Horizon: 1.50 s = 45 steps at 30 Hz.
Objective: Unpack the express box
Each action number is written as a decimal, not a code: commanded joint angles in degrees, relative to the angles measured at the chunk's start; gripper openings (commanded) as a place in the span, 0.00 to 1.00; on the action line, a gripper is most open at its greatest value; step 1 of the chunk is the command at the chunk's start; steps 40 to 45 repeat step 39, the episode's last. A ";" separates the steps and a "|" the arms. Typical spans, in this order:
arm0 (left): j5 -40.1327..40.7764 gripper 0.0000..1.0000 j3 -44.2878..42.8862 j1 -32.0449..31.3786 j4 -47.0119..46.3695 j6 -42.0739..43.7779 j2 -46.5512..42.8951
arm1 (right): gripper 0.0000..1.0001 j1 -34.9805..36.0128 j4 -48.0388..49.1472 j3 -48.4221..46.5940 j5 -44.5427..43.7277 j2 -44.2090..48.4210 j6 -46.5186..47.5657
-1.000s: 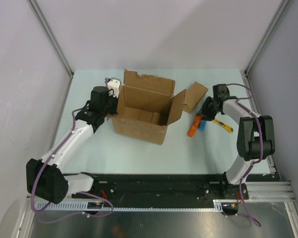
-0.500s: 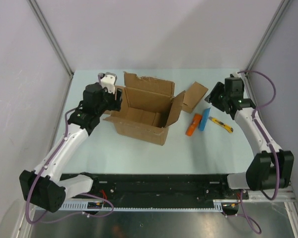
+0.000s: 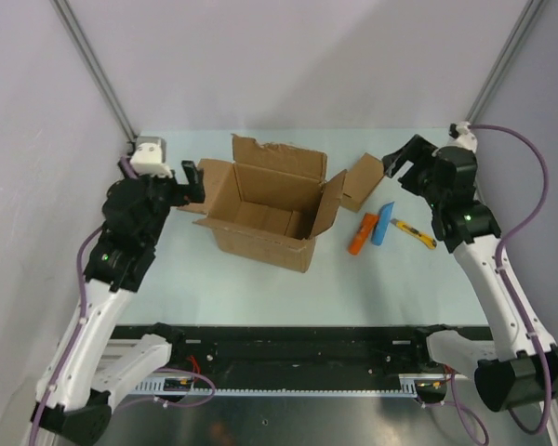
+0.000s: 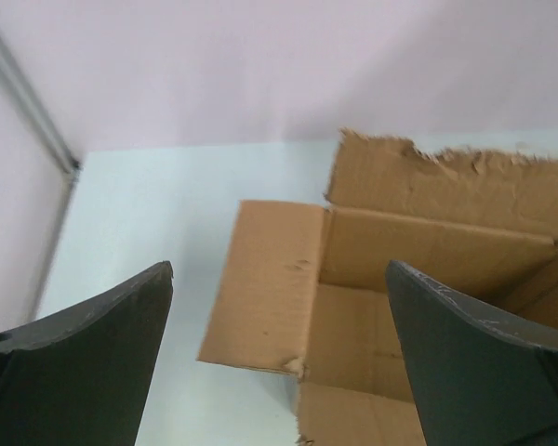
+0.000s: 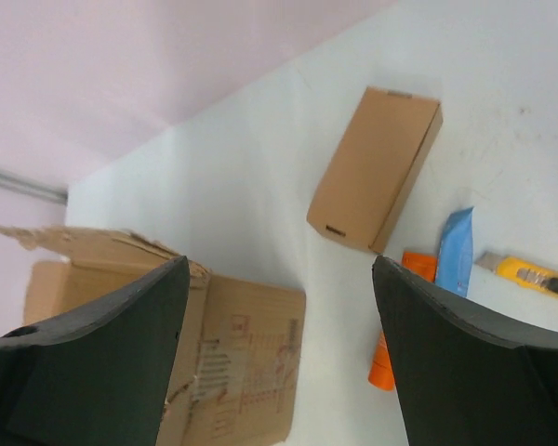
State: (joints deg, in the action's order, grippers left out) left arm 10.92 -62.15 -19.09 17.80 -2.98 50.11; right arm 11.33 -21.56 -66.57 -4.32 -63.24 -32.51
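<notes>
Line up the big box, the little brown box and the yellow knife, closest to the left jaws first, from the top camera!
1. The express box, right beside them, left of centre.
2. The little brown box, beyond its right flap.
3. The yellow knife, far right.

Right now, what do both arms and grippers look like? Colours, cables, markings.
Left arm and right arm: white link shells, black joint housings, a purple cable looping along each, and a small green light near the right wrist. Left gripper and right gripper: black, with broad dark wedge-shaped fingers. No lettering visible.
</notes>
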 commanded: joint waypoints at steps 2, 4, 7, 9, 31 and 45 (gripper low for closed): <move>17.45 1.00 -3.06 0.28 3.45 -2.47 -6.06 | 0.85 0.61 0.65 -6.81 -11.23 5.23 -3.70; 17.56 0.99 -2.80 0.28 4.25 -1.15 -7.04 | 0.86 0.88 -0.06 -7.87 -13.78 6.02 -3.61; 18.52 1.00 -3.06 0.28 5.40 -1.58 -8.01 | 0.86 0.80 -2.34 -9.02 -15.89 6.73 -2.91; 20.90 1.00 -4.11 0.28 6.01 -1.07 -7.49 | 0.85 0.53 -3.22 -9.20 -17.47 7.34 -2.29; 18.70 1.00 -7.11 0.28 6.54 -0.97 -2.65 | 0.85 -1.05 -4.10 -11.48 -20.56 8.58 -0.71; 18.79 1.00 -7.46 0.28 6.28 -1.32 -3.00 | 0.86 -1.14 -3.75 -11.74 -20.64 8.49 -0.45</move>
